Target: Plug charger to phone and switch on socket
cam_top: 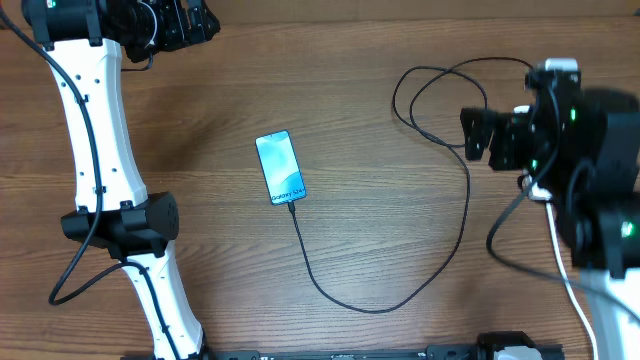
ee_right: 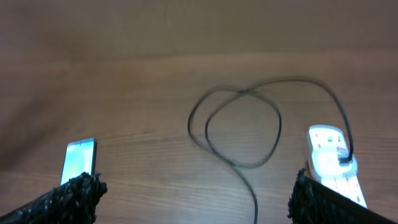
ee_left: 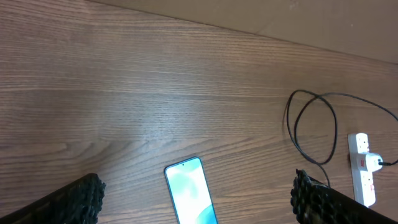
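The phone [cam_top: 280,168] lies flat mid-table with its light-blue screen lit, and also shows as the phone [ee_left: 189,190] and the phone [ee_right: 79,160]. The charger [cam_top: 455,235], a thin black cable, runs from the phone's near edge, where its tip appears seated. From there it sweeps right into a loop [ee_right: 242,124]. Its plug sits in the white socket [ee_right: 333,162], and the socket [ee_left: 360,169] lies at the right. In the overhead view my right arm hides most of the socket. My left gripper [cam_top: 190,25] is open at the far left corner. My right gripper [cam_top: 472,135] is open beside the loop and holds nothing.
A thick white cord [cam_top: 557,240] runs from the socket toward the near right edge. My left arm's white links [cam_top: 100,150] stretch along the left side. A black rail [cam_top: 340,354] lines the near edge. A seam [ee_left: 249,31] marks the tabletop's far edge.
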